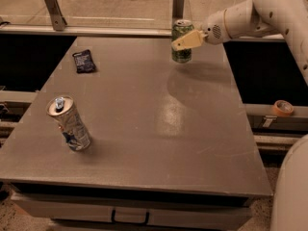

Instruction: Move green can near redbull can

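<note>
The green can (181, 53), with a green patterned label and silver top, is at the far right of the grey table (159, 129), held a little above the surface. My gripper (186, 41) reaches in from the right and is shut on the green can; one cream finger (188, 39) lies across its front and the other is hidden behind it. The redbull can (70, 124), slim, silver and blue with a blue tab, stands at the front left of the table, far from the gripper.
A small dark blue snack bag (83, 61) lies at the far left of the table. An orange tape roll (282, 108) sits on a rail off the right edge. A glass barrier with metal posts (178, 3) runs behind the table.
</note>
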Controlling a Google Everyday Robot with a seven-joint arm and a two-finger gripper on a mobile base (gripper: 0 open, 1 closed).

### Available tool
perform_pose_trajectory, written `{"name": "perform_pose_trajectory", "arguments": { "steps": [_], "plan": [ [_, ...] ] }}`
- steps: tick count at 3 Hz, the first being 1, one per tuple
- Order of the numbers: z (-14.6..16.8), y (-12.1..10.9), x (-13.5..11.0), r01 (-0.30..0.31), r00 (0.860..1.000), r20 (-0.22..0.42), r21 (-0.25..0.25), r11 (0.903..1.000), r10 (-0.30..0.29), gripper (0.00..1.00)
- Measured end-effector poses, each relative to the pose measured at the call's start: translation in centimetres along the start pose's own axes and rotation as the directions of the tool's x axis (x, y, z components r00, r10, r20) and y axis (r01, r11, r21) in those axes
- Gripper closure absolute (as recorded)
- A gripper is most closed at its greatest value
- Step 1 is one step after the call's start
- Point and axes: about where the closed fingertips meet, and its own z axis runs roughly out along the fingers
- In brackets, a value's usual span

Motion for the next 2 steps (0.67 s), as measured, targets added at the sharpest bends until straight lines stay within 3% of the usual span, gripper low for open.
{"name": "perform_pose_trajectory", "arguments": {
  "steps": [1,2],
  "plan": [
    [0.4,0.1,0.1,0.001,1.000,-0.003,-0.006,1.0000,-0.001,1.00],
    [1.3,3.8,-0.3,0.017,1.000,0.019,-0.092,0.9956,-0.016,1.00]
  ]
}}
